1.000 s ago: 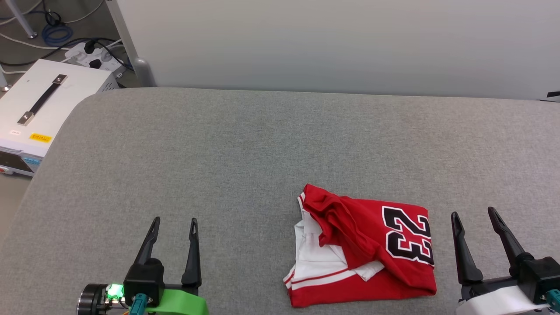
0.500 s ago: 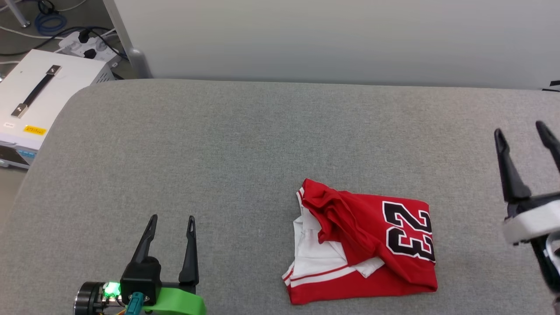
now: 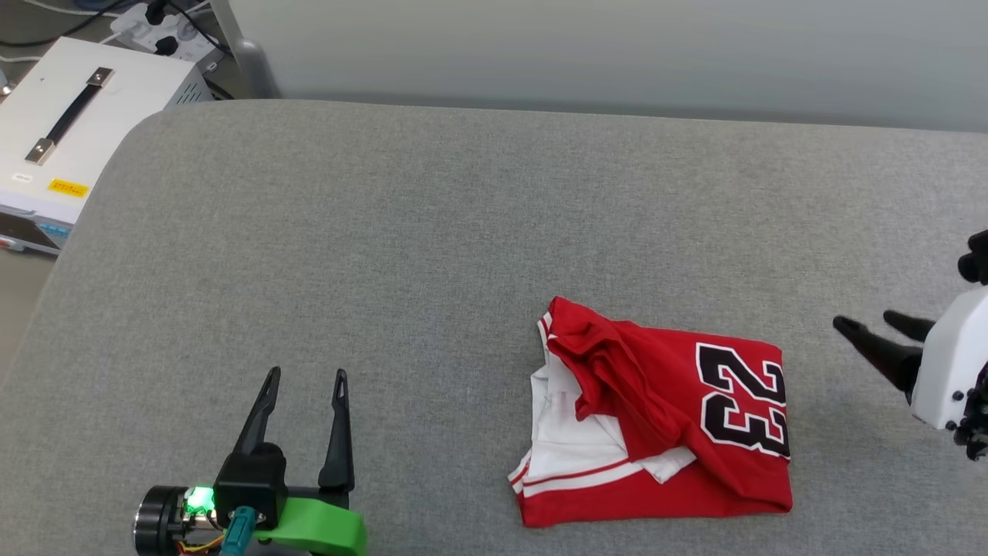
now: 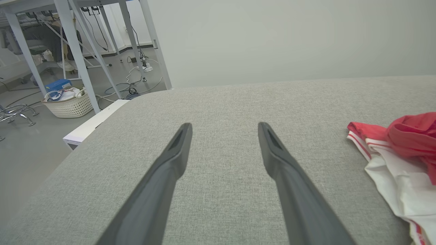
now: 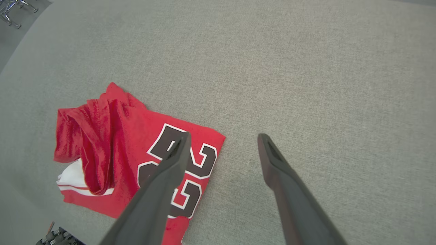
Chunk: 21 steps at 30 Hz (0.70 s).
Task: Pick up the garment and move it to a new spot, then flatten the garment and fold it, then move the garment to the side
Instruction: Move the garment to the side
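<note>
Two grippers stand released, holding nothing. Your left gripper (image 3: 307, 372) hangs above the grey padded surface (image 3: 386, 232) with its fingers spread. Your right gripper (image 3: 863, 318) hangs above that surface at the right edge, fingers apart and pointing in toward the garment (image 3: 664, 417).

The garment lies in a loose, half-folded bundle on the surface, between the two grippers and nearer the right one. Its black number faces up, and white sleeve cloth with striped trim pokes out beneath the red.

Expect it to be light, limp and quick to sag. It will drape from whatever point you pinch, and the layers will likely slide apart as it lifts. The raised red ridge (image 3: 610, 363) on the bundle's left part looks the easiest bite, since it stands proud of the surface. The flat edge by the number, just under your right fingers in the right wrist view, would need the tips pressed into the padding to get beneath it.

One container shows: a pale woven basket (image 4: 68, 107) on the floor beyond the table. It holds something light-coloured, though you cannot tell what from here.
</note>
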Motion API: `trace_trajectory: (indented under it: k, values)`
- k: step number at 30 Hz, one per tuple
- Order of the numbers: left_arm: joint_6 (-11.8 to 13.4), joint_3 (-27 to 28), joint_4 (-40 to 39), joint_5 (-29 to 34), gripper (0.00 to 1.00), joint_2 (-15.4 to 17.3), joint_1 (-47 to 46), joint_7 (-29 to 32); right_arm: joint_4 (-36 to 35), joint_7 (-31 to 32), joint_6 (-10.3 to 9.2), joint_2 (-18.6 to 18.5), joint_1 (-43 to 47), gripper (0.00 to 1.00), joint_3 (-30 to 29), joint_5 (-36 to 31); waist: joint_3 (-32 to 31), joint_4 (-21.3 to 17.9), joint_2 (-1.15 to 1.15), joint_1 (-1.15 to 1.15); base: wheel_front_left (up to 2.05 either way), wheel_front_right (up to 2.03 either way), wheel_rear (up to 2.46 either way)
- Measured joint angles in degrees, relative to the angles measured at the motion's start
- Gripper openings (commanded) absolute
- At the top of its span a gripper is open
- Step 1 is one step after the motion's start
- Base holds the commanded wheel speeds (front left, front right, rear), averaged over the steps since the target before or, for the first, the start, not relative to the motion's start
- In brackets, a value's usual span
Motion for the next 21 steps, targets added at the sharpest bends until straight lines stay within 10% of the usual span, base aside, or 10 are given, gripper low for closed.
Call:
trace_trajectory:
  k: [21]
  values:
    - [-0.99, -1.09, -0.02, 0.07, 1.00, -0.85, -4.97, 0.00, 11.51, 1.30, 0.00, 2.50, -0.42, 1.00, 10.96, 6.60, 7.31, 3.00, 0.00, 0.00, 0.00, 0.00, 0.00]
